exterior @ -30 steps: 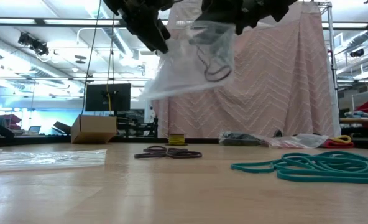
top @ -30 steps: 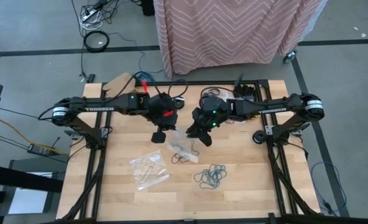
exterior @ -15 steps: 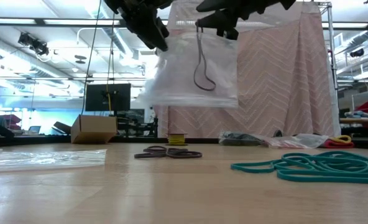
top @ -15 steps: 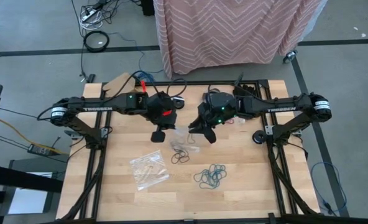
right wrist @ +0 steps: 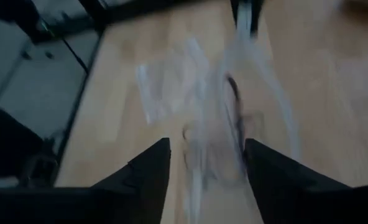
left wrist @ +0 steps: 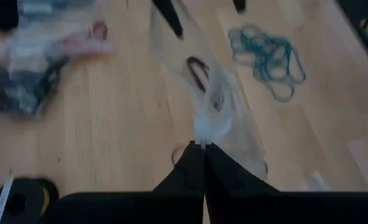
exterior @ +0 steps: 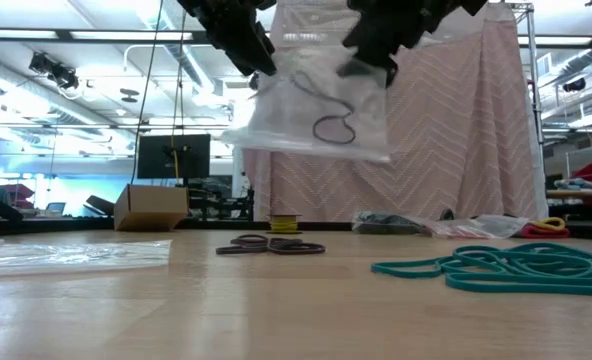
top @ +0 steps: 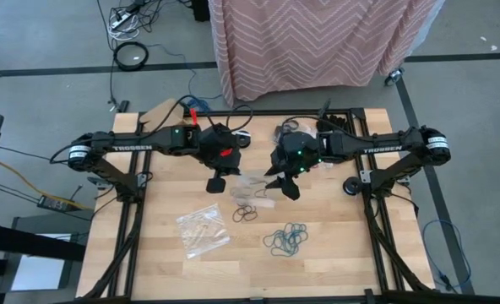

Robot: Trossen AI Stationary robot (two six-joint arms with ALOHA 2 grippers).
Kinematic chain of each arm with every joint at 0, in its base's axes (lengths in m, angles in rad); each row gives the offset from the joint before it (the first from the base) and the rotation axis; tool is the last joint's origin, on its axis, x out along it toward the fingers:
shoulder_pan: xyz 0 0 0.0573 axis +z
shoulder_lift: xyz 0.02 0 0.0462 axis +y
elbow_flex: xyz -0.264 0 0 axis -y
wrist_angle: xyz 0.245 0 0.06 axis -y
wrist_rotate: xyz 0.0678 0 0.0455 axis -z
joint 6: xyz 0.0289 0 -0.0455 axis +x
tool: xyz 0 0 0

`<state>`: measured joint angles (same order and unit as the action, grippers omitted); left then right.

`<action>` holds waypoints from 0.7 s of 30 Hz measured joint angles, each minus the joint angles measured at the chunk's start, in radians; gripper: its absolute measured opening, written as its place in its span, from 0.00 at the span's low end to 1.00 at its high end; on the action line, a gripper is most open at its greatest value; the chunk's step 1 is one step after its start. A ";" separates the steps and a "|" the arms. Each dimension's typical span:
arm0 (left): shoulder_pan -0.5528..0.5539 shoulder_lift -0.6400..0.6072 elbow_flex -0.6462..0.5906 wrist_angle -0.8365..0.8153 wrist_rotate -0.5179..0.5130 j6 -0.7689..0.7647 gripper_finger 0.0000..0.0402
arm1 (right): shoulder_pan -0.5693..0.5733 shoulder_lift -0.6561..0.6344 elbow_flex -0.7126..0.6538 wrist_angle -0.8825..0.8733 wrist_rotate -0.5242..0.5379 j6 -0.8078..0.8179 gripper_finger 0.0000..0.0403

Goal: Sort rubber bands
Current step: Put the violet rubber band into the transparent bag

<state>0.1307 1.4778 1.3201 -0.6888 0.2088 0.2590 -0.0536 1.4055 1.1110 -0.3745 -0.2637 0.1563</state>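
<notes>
Left claw (left wrist: 202, 149), pressed together, pinches a clear plastic bag (exterior: 316, 105) holding a black rubber band (exterior: 333, 128) above the surface (top: 334, 253); right claw (right wrist: 206, 163) spread just beside the bag.

You look past the right gripper (right wrist: 206, 165); its two dark fingers (right wrist: 148, 171) stand wide apart, and nothing is between them. Beyond the fingers there is a clear plastic bag (right wrist: 230, 112), hanging above the wooden table (right wrist: 122, 124). It is blurred, so you cannot see its edges well. Inside the bag you can see a dark rubber band (right wrist: 235, 99), a thin loop. The top of the bag goes up to another dark gripper (right wrist: 245, 15) farther off, which seems to hold it. Beside the table edge a dark frame rail (right wrist: 66, 43) runs, and beyond it is the grey floor (right wrist: 16, 56).
</notes>
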 joint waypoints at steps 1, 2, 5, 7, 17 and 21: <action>0.001 -0.003 0.000 -0.027 -0.018 0.010 0.00 | 0.001 0.000 0.000 -0.025 0.012 0.007 0.51; 0.006 -0.011 0.000 -0.071 -0.062 0.032 0.00 | 0.002 0.000 0.000 -0.035 0.016 0.029 0.51; 0.040 -0.046 0.002 -0.174 -0.234 0.075 0.00 | 0.004 -0.001 0.002 0.000 0.031 0.098 0.51; 0.073 -0.081 0.001 -0.250 -0.329 0.080 0.00 | 0.010 -0.002 0.000 0.017 0.036 0.120 0.50; 0.172 -0.322 0.001 -0.441 -0.423 0.053 0.00 | 0.053 -0.006 0.000 0.018 0.059 0.190 0.43; 0.152 -0.378 0.001 -0.501 -0.380 -0.040 0.00 | 0.071 -0.003 0.000 -0.046 0.059 0.166 0.42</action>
<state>0.2822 1.0994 1.3209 -1.1902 -0.1708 0.2187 0.0176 1.4021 1.1107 -0.4207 -0.2050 0.3226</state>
